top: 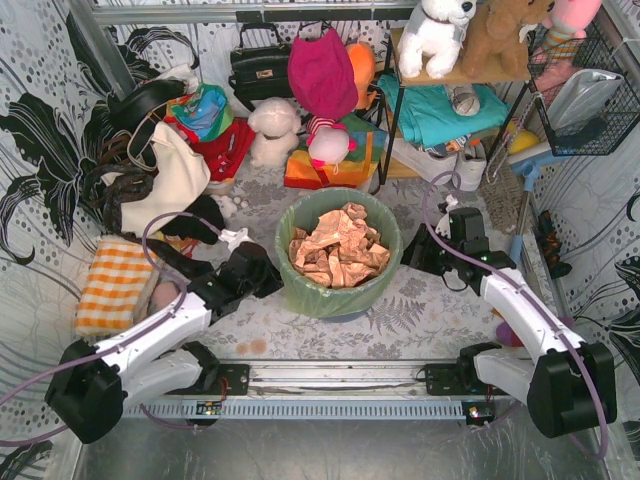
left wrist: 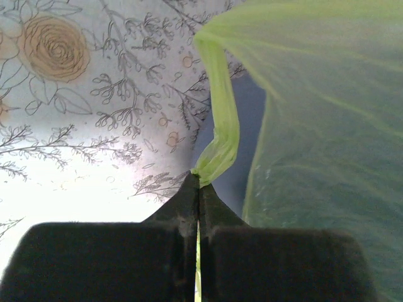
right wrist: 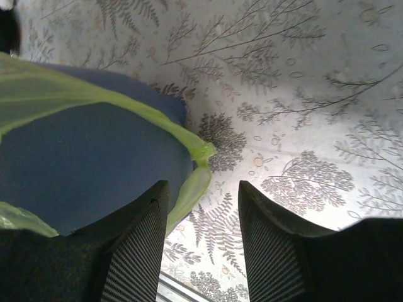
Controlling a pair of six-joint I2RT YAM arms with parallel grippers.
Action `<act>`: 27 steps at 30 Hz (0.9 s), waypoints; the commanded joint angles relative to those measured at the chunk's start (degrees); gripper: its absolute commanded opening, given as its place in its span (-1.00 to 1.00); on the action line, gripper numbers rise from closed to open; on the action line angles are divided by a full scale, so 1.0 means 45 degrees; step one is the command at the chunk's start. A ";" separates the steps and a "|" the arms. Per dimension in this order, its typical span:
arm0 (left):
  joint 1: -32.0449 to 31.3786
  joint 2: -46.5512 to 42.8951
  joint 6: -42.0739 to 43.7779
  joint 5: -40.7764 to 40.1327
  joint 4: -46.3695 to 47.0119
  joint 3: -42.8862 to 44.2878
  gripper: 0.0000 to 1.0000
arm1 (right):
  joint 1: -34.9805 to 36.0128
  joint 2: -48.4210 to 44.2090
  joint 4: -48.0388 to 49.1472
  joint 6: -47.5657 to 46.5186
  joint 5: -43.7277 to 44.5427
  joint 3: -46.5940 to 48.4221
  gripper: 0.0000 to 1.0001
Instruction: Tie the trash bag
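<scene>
The light-green trash bag [top: 332, 295] lines a round blue-grey bin in the middle of the table, with crumpled brown paper [top: 338, 250] filling it. My left gripper [top: 268, 272] is at the bin's left side. In the left wrist view it [left wrist: 199, 179] is shut on a twisted strip of the bag's rim [left wrist: 221, 126]. My right gripper [top: 415, 262] is at the bin's right side. In the right wrist view it [right wrist: 203, 192] stands open, and another bag strip [right wrist: 200, 151] hangs between its fingers, close to the left finger [right wrist: 141, 233], unpinched.
An orange checked cloth [top: 115, 285] lies at the left. Handbags [top: 258, 70], clothes and plush toys [top: 272, 130] crowd the back. A shelf [top: 440, 110] and a wire basket [top: 585, 95] stand at the back right. A floral cloth covers the table [top: 420, 310].
</scene>
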 commanded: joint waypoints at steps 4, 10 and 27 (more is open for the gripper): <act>0.0345 0.0753 0.0626 -0.0157 0.0616 0.1011 -1.00 | 0.0085 -0.0076 0.2798 0.0198 -0.2983 -0.1042 -0.05; 0.0945 0.1428 0.1292 -0.0015 0.0772 0.1778 -1.00 | 0.1433 -0.0498 0.2315 -0.0067 -0.2768 -0.1515 -0.05; 0.3083 0.4184 0.3593 0.1829 0.1044 0.3753 -1.00 | 0.2920 -0.2115 0.2337 0.3127 0.0239 -0.3046 -0.03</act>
